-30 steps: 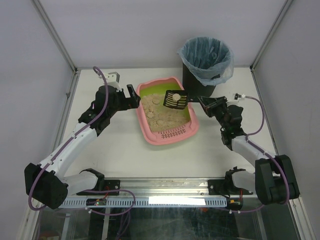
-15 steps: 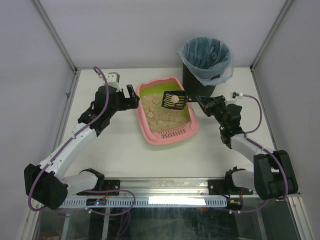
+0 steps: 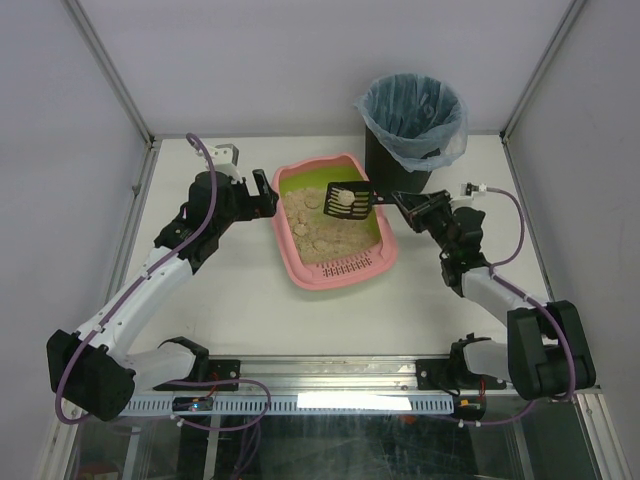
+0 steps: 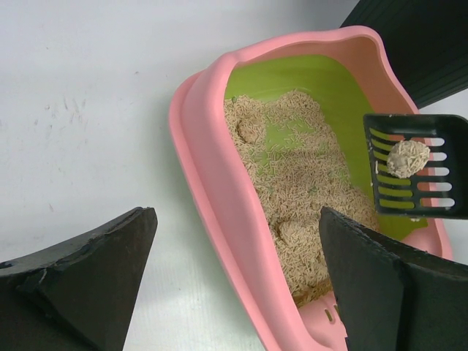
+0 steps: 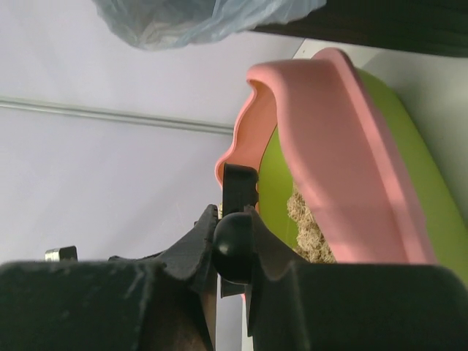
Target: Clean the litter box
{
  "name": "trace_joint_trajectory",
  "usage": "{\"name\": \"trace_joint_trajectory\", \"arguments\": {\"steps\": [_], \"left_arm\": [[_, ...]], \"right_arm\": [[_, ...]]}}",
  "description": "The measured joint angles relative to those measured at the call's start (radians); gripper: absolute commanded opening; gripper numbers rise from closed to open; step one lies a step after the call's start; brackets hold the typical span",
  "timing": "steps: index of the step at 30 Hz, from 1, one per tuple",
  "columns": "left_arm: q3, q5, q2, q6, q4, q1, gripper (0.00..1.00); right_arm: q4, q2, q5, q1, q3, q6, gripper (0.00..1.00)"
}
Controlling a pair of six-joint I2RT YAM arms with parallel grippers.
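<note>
- Top external view, nearest zone: both arms rise from the near edge of the counter (image 3: 240, 300), the left along the left side, the right along the right.
- We find the left claw (image 3: 262, 194) spread wide and empty, just beside the left long wall of the litter box (image 3: 285, 245). Whether it touches, we cannot tell.
- The litter box rests on the counter between the two claws. Its long axis runs near to far, leaning slightly left at the far end, with the slotted grille (image 3: 350, 268) nearest us.
- The right claw (image 3: 402, 203) is clamped on the handle (image 3: 385, 199) of a black scoop (image 3: 347, 200). The scoop's head hangs to the claw's left, over the far right part of the box, carrying one clump (image 3: 343, 203).
- Farthest stands the bin (image 3: 392, 160) with its blue bag (image 3: 412, 112), just beyond the box's far right corner. We judge this the governing relation: the bin mouth lies beyond and slightly right of the scoop head, and the right arm is nearer to it.
- Left wrist view adds the open slots, the clump sitting whole on them, and the head apparently lifted off the litter (image 4: 292, 175).
- Right wrist view adds the fingers (image 5: 191, 248) closed round the handle's rounded end. The scoop's head and clump are mostly hidden there.
</note>
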Motion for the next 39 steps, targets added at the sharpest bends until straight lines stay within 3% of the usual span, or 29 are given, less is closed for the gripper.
{"name": "trace_joint_trajectory", "arguments": {"steps": [15, 22, 27, 39], "left_arm": [[0.0, 0.012, 0.0, 0.0, 0.0, 0.007, 0.99], [0.0, 0.011, -0.005, 0.0, 0.0, 0.013, 0.99], [0.0, 0.011, -0.009, 0.0, 0.0, 0.013, 0.99], [-0.002, 0.012, -0.016, -0.002, 0.001, 0.013, 0.99]], "right_arm": [[-0.031, 0.002, 0.0, 0.066, 0.054, -0.083, 0.0], [-0.052, -0.015, -0.009, -0.002, 0.059, -0.074, 0.0], [-0.153, -0.08, -0.016, -0.006, 0.077, -0.06, 0.0], [-0.416, -0.114, -0.015, -0.013, 0.357, -0.024, 0.0]]}}
